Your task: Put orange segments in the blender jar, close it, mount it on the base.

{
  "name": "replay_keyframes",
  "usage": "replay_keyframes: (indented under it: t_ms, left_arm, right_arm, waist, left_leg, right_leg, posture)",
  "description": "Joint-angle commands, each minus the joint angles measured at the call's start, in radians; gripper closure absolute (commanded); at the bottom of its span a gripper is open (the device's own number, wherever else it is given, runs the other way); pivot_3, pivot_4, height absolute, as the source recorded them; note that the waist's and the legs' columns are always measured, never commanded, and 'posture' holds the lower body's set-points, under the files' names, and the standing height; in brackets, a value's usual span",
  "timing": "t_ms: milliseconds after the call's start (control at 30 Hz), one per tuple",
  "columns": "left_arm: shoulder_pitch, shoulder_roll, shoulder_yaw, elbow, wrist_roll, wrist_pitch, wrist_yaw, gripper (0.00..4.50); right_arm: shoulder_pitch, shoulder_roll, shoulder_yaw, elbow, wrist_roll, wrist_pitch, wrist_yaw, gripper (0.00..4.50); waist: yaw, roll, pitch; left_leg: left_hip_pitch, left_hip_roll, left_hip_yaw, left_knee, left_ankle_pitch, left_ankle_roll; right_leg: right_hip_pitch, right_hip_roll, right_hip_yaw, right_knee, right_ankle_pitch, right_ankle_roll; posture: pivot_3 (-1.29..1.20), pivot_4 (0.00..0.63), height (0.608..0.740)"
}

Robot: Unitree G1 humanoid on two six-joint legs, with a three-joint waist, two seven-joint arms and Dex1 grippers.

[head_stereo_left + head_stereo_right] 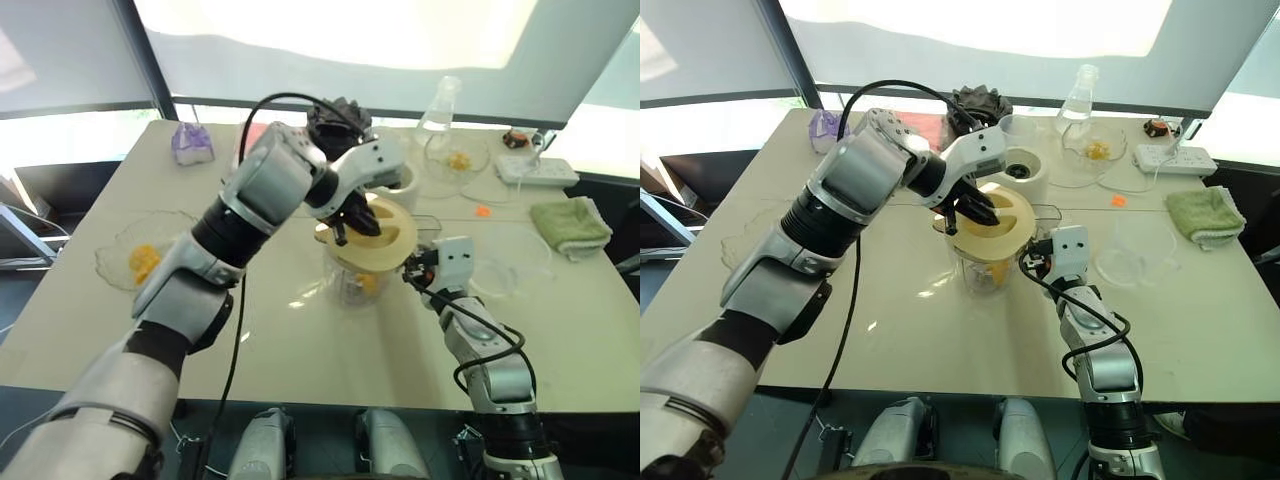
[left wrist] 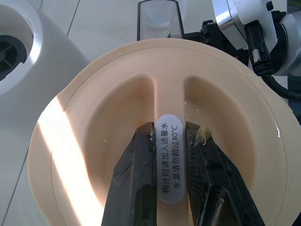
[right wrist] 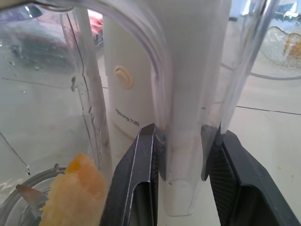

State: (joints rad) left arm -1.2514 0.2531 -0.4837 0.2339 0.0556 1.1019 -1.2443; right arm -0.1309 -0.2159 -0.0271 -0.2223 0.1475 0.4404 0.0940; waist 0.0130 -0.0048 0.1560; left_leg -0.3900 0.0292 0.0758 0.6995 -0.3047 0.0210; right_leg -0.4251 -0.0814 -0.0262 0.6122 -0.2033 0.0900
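Head view, blender jar (image 1: pixel 352 283): you see it standing mid-bench (image 1: pixel 300 360) with orange segments (image 1: pixel 368 283) low inside it.
Head view, lid (image 1: pixel 392 238): cream, lying tilted over the jar's mouth; you cannot tell whether it is seated.
Head view, left gripper (image 1: pixel 350 222): on top of the lid, its fingers reaching down into the lid's hollow.
Head view, right gripper (image 1: pixel 415 270): at the jar's right side, against it.
Head view, base (image 1: pixel 1021 172): white, just behind the jar.
Head view, other containers: a glass bowl (image 1: pixel 112 250) at the bench's left holds orange pieces (image 1: pixel 145 262); a far bowl (image 1: pixel 436 150) beside a flask (image 1: pixel 440 105) holds a few more.
Left wrist view, lid: a ridge (image 2: pixel 167 99) crosses its middle and carries a white label (image 2: pixel 169 155).
Left wrist view, fingers (image 2: pixel 136 183): clamped on the ridge, one on each side, touching it; a scrap of pulp (image 2: pixel 203 134) sits on one.
Left wrist view, surroundings: the base is just beside the lid's rim, and the right gripper is beyond it.
Right wrist view, fingers (image 3: pixel 136 188): clamped on the jar's clear handle (image 3: pixel 186 122), which stands upright between them.
Right wrist view, jar contents: an orange segment lies at the bottom, beside the handle.
Right wrist view, base: close behind the handle, its switch (image 3: pixel 124 77) facing you.
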Motion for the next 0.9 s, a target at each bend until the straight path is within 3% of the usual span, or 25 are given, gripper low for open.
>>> replay_keyframes:
  t_ms: [33, 233, 600, 767, 900]
  left_arm:
    - [0.081, -0.003, -0.038, 0.083, 0.022, 0.100, 0.128, 4.25]
    - [0.073, -0.013, -0.035, 0.111, -0.021, 0.185, 0.187, 4.25]
    - [0.061, 0.046, -0.085, 0.077, -0.077, 0.033, 0.102, 4.25]
    - [0.030, 0.053, -0.078, 0.094, -0.089, -0.044, 0.095, 1.81]
    - [-0.020, 0.059, -0.040, 0.103, -0.109, -0.071, 0.078, 1.81]
  right_arm:
    - [-0.017, -0.006, -0.030, -0.095, -0.028, -0.003, -0.030, 3.32]
    - [-0.023, -0.011, -0.027, -0.107, -0.047, 0.027, -0.054, 3.32]
    - [-0.027, -0.017, -0.019, -0.094, -0.056, 0.023, -0.044, 3.32]
    - [-0.026, -0.025, -0.018, -0.078, -0.057, 0.019, -0.035, 3.36]
    - [-0.023, -0.026, -0.022, -0.076, -0.055, 0.018, -0.031, 3.36]
  waist:
    - [0.001, 0.000, 0.000]
    - [0.001, 0.000, -0.001]
    - [-0.002, 0.000, -0.002]
    - [-0.005, 0.000, -0.001]
    - [-0.006, -0.001, 0.000]
  left_leg:
    - [0.000, 0.000, 0.000, 0.000, 0.000, 0.000]
    - [0.000, -0.002, -0.002, 0.000, 0.000, 0.000]
    - [0.000, -0.003, -0.002, 0.000, 0.000, 0.000]
    - [-0.001, -0.003, -0.002, 0.000, 0.000, 0.000]
    - [-0.003, -0.003, -0.002, -0.001, 0.000, 0.000]
  right_leg:
    - [0.000, 0.000, 0.000, 0.000, 0.000, 0.000]
    - [0.002, -0.002, 0.000, -0.001, -0.001, 0.002]
    - [0.002, -0.004, 0.000, -0.001, -0.002, 0.003]
    - [-0.001, -0.004, 0.000, -0.001, -0.002, 0.003]
    - [-0.002, -0.004, 0.000, -0.001, -0.002, 0.003]
  posture:
    - [0.00, 0.150, 0.740]
    - [0.00, 0.150, 0.740]
    - [0.00, 0.150, 0.740]
    - [0.00, 0.150, 0.740]
    - [0.00, 0.150, 0.740]
